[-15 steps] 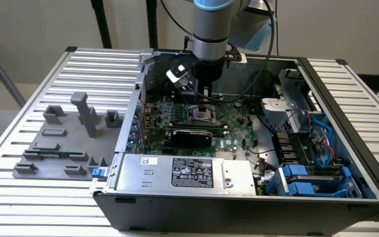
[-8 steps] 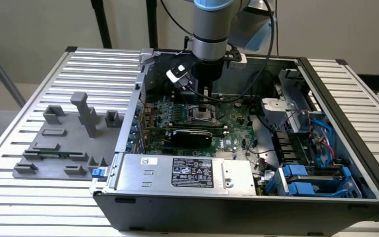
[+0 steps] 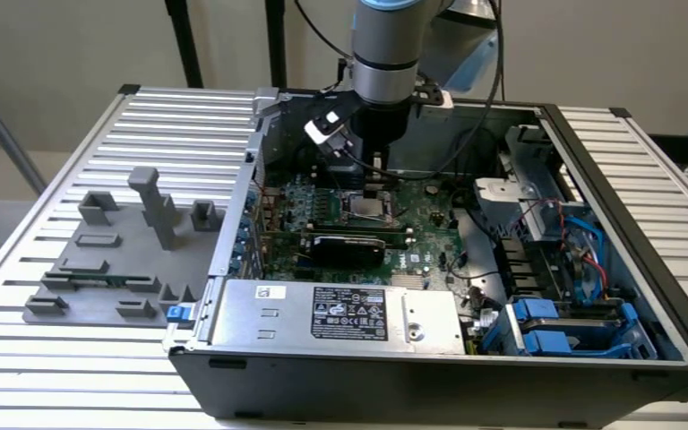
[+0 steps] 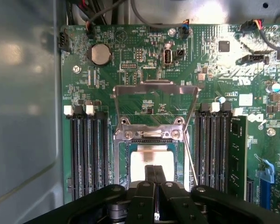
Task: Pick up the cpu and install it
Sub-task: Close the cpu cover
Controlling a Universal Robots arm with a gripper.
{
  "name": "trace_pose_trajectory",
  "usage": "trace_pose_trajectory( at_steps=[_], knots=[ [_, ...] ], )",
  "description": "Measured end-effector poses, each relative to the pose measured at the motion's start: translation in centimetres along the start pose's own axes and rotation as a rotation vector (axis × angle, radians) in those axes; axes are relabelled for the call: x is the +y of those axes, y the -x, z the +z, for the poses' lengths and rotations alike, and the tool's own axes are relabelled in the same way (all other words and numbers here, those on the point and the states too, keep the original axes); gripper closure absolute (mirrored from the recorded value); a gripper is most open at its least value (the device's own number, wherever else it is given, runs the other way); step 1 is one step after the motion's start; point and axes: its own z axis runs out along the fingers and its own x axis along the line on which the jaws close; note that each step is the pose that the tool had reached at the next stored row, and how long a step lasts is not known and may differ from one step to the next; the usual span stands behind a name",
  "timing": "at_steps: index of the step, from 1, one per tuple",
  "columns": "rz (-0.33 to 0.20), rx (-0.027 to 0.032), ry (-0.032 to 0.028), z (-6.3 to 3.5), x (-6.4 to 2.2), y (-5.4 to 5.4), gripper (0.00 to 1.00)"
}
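table (image 3: 33,376): slatted top; the open computer case (image 3: 440,376) stands on it and stops short of the edge on the exterior view's right. A grey fixture (image 3: 105,269) sits near the opposite edge.
arm (image 3: 386,45): reaches down into the case, over the motherboard (image 3: 428,237).
socket (image 4: 123,163): mid-board, between two banks of memory slots (image 4: 86,154). Its metal retention frame (image 4: 154,85) stands tipped up, open.
cpu (image 4: 140,163): lies flat inside the socket and looks square to it.
gripper (image 4: 155,169): directly over the cpu. The fingers (image 4: 150,176) are pressed together and grip nothing. I cannot tell if the tips touch the chip.
progress: I judge pickup and placement done. The frame is not closed over the cpu, so the install is not locked.
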Motion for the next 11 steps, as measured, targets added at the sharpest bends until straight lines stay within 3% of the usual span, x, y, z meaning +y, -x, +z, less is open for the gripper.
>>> trace_pose_trajectory(
  at_steps=[5, 11],
  knots=[
    [0.0, 0.0048, -0.0054, -2.04, 1.3, 0.4, 0.89],
    [0.0, 0.0056, -0.016, -3.83, 3.7, 0.8, 0.89]
  ],
)
